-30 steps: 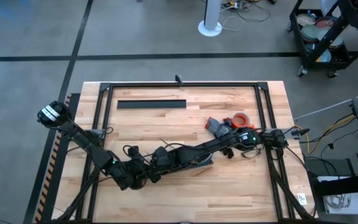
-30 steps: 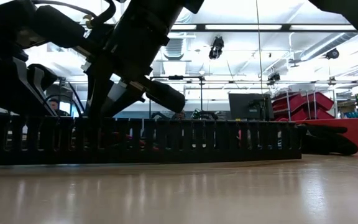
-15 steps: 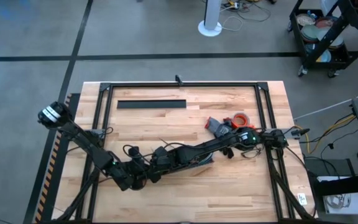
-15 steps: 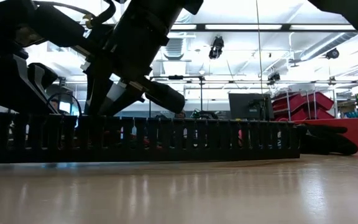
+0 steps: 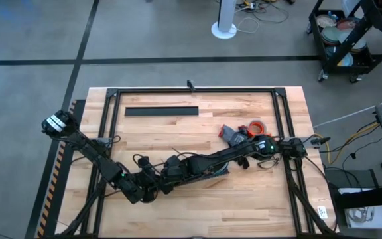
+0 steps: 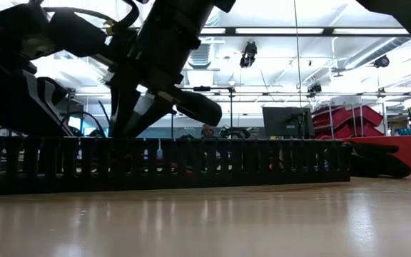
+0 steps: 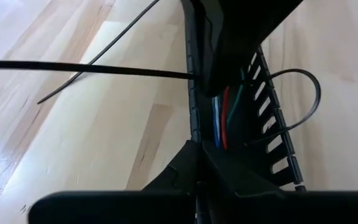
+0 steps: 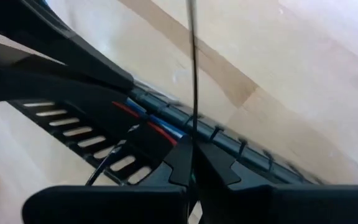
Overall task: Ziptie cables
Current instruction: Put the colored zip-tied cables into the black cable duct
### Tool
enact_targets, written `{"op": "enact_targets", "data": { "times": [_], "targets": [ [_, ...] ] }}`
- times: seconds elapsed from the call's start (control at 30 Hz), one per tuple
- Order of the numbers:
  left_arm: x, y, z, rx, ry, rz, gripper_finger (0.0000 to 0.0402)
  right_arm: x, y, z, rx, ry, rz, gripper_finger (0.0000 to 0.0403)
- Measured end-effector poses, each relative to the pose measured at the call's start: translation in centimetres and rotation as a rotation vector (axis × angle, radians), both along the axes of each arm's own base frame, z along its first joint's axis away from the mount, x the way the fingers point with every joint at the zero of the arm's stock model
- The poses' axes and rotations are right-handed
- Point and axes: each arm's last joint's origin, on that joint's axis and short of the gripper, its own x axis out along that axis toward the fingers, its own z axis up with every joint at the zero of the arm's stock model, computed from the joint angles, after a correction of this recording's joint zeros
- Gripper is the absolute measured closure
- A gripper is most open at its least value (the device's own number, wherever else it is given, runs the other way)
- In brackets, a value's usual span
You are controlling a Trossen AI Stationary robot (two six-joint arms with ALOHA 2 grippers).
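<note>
Both grippers are meeting low near the table's [image 5: 257, 192] near-left middle, the left gripper [image 5: 156, 190] just left of the right gripper [image 5: 166, 174], over a slotted duct [image 7: 272, 143] with wires [image 7: 222, 115] lying inside, while another duct [image 5: 161, 111] is lying far-left and a tape roll [image 5: 256, 126] right.

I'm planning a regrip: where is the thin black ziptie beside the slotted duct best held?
Probably the free straight tail of the thin black ziptie, away from the black slotted duct, from above: that stretch runs clear over bare wooden table.

coloured cables [image 7: 221, 118] inside the slotted duct [image 7: 272, 140]; thin dark ziptie [image 7: 86, 67] across its wall
</note>
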Motion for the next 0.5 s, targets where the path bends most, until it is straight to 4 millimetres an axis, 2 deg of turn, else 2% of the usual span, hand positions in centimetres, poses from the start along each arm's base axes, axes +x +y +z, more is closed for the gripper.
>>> {"op": "enact_targets", "data": {
  "times": [0.13, 0.5],
  "targets": [
    [0.06, -0.03, 0.06, -0.007, -0.012, 0.008, 0.04, -0.06, 0.09, -0.02, 0.071, 0.021, 0.006, 0.0403],
    [0.18, -0.07, 0.22, -0.001, -0.043, 0.023, 0.04, 0.0, -0.12, 0.84, 0.092, 0.026, -0.003, 0.0403]
  ]
}}
